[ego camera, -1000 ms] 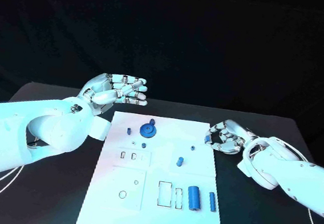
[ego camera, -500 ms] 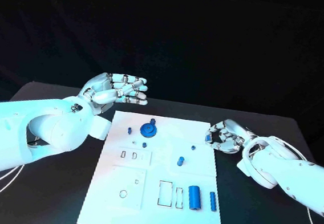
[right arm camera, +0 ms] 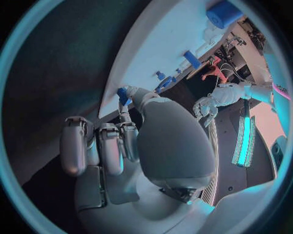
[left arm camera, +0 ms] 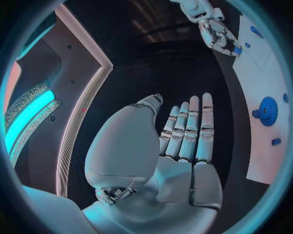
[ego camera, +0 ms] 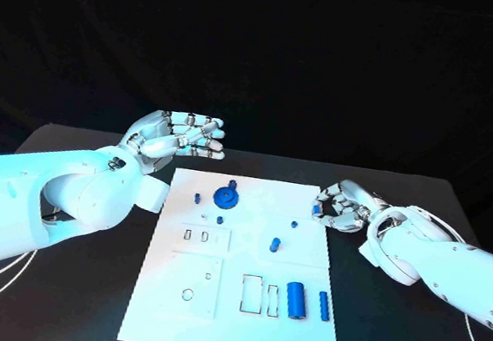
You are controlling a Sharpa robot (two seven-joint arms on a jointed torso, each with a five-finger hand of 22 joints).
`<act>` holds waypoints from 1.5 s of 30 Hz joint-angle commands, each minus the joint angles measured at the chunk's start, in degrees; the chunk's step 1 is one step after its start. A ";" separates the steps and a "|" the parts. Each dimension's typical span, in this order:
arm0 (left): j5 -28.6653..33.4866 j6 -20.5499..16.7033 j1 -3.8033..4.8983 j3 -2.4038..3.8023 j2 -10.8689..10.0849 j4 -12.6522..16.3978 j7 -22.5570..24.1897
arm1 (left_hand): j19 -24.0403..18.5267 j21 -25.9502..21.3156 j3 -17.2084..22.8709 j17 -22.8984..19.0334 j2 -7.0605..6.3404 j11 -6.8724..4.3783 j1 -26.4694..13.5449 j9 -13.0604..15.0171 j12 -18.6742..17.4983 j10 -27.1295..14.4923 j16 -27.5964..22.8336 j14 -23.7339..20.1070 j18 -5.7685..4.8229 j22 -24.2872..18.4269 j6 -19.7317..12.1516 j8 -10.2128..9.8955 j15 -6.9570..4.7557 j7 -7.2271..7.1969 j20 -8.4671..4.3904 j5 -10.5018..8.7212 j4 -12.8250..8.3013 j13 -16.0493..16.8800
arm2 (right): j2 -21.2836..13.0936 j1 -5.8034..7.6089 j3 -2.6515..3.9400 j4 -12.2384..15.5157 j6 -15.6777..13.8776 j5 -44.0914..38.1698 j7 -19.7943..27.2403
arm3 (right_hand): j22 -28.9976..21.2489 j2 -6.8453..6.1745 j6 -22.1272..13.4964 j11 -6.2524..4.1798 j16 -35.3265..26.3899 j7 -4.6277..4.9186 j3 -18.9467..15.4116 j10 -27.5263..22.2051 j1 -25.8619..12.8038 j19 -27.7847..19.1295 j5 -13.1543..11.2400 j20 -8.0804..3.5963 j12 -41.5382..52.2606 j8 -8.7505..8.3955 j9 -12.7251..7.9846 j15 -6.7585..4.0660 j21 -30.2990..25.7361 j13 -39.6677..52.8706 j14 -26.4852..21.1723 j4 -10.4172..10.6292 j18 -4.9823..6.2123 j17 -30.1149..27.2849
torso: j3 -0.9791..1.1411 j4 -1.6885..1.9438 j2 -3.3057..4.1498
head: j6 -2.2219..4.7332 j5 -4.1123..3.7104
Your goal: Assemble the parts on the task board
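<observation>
The white task board [ego camera: 237, 310] lies in the middle of the table. A round blue gear [ego camera: 226, 195] stands near its far end, with small blue pegs [ego camera: 274, 245] around it. A thick blue cylinder [ego camera: 296, 299] and a thinner one [ego camera: 323, 306] lie at its near right. My right hand [ego camera: 344, 208] hovers at the board's far right edge, fingers curled, and pinches a small blue part [right arm camera: 122, 95] between thumb and fingertip. My left hand [ego camera: 182, 138] is raised beyond the board's far left corner, fingers straight and apart [left arm camera: 186, 131], holding nothing.
Black table [ego camera: 85, 154] surrounds the board on both sides. Several empty slots [ego camera: 258, 295] mark the board's near half. In the left wrist view the gear [left arm camera: 267, 111] appears on the board and my right hand [left arm camera: 214, 29] at its edge.
</observation>
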 commanded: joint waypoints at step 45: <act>0.10 0.93 0.02 0.00 0.55 -2.09 0.42 | -0.45 0.33 0.53 0.21 -0.34 0.24 0.18 0.12 -0.29 0.04 0.45 -0.63 0.66 0.11 0.30 -0.27 0.02 1.12 -0.10 -0.23 -0.08 -0.09 | 11.37 -1.15 -0.90 19.09 -9.74 -10.90 -23.21 | 7.46 1.27 -0.29 -0.75 0.22 -0.99 1.90 0.99 -3.18 0.32 1.24 -0.96 0.09 2.81 2.33 -0.88 0.64 8.41 6.00 0.11 -0.45 15.10 | -0.43 -0.31 -1.15 | -1.59 1.70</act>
